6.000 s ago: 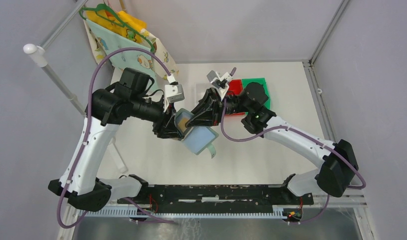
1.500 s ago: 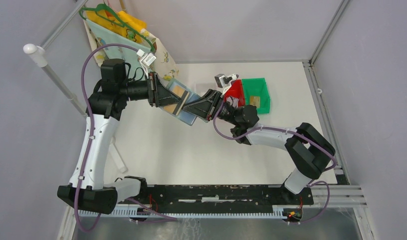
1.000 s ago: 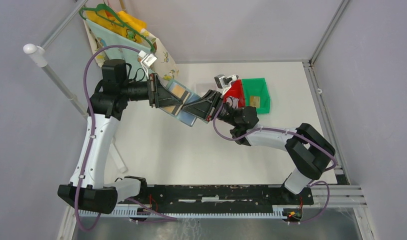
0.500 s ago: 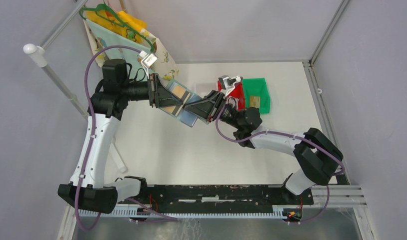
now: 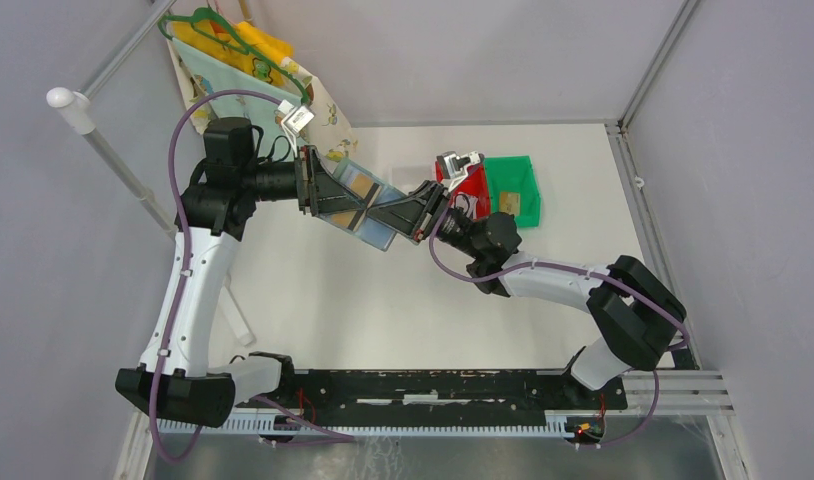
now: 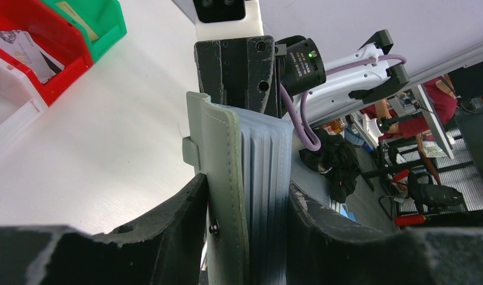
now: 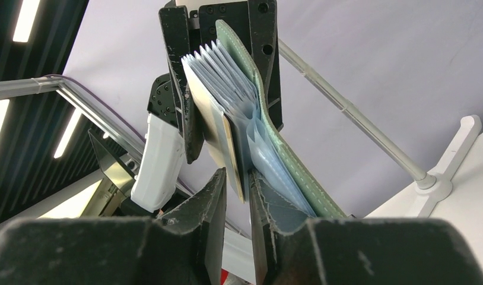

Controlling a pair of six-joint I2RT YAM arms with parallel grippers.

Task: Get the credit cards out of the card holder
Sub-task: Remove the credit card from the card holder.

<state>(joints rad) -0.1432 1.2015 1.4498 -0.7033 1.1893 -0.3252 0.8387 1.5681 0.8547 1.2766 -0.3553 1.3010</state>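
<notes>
The grey-blue card holder hangs in the air between both arms, fanned open. My left gripper is shut on its cover and clear pockets, one finger on each side. Tan credit cards show through the pockets. My right gripper meets the holder's other end. In the right wrist view its jaws stand nearly together around the lower edge of a tan card and the clear pocket beside it. A sliver of background shows beside the card.
A red bin and a green bin stand at the back right, behind the right wrist. The green one holds a tan card. A hanger with cloth items and a white pole stand at the back left.
Over six seconds both arms carried the holder toward the back. In the last second only the right arm shifted slightly to the right; the holder stayed put.
</notes>
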